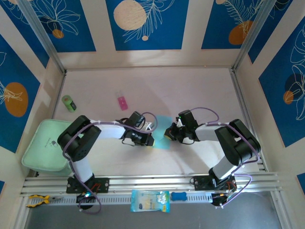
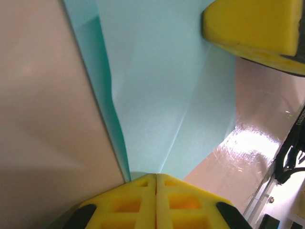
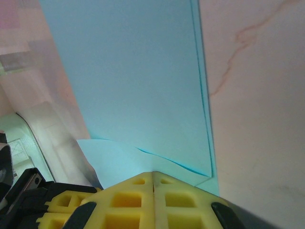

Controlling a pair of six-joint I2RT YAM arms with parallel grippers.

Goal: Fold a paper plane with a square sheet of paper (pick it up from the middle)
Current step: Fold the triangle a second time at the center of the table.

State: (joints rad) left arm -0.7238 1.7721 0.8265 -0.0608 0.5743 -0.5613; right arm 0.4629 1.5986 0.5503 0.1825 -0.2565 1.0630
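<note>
The square sheet of paper (image 1: 162,130), light cyan and folded into layers with a long crease, lies between the two grippers at the table's middle. My left gripper (image 1: 151,141) is at its left edge, shut on the paper (image 2: 162,86) with its yellow jaws pressed together (image 2: 156,175). From the right, my right gripper (image 1: 168,135) is shut on the paper (image 3: 138,81) too, its jaws closed (image 3: 153,172) over an overlapping flap. One of the right gripper's yellow fingers (image 2: 252,24) shows at the top of the left wrist view.
A pink block (image 1: 123,102) and a green cylinder (image 1: 69,103) lie behind the left arm. A mint tray (image 1: 45,145) sits at the left edge. A blue-and-yellow packet (image 1: 149,201) lies on the front rail. Walls enclose the table.
</note>
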